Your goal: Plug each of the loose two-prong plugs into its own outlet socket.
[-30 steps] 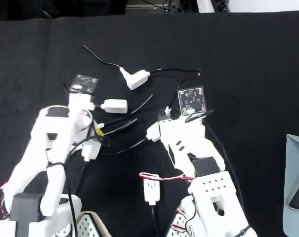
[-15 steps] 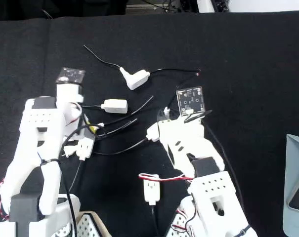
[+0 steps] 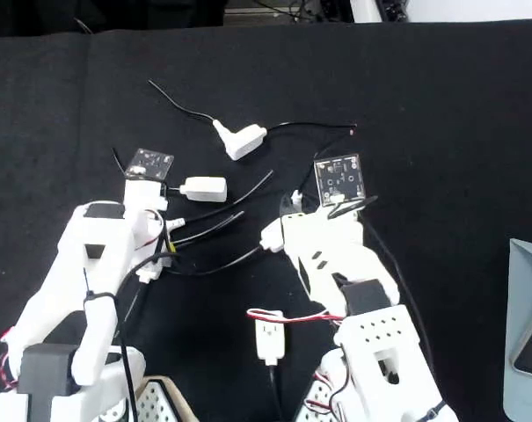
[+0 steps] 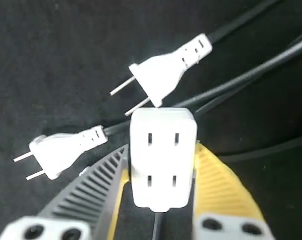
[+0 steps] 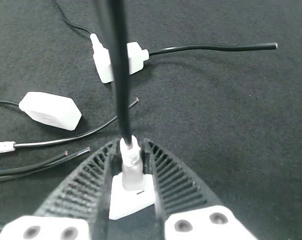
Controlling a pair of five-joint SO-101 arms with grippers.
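Left arm swung back inward since half-second ago. Left pincer (image 4: 160, 150) clamps outlet socket (image 4: 162, 165). One plug (image 4: 160, 80) and second plug (image 4: 56, 155) lie just beside it on table (image 4: 41, 50), prongs bare. Right pincer (image 5: 130, 145) holds white connector (image 5: 133, 192). One plug already seated; other insertions left.

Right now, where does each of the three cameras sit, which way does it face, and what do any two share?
High view: fixed above the black table, looking down; the left arm and right arm show.
Left wrist view: on the left wrist, looking along the left gripper, shut on a socket block, toward a loose plug.
Right wrist view: on the right wrist, looking along the right gripper, shut on a corded plug.
Shared: high and right wrist views both show the free white block.
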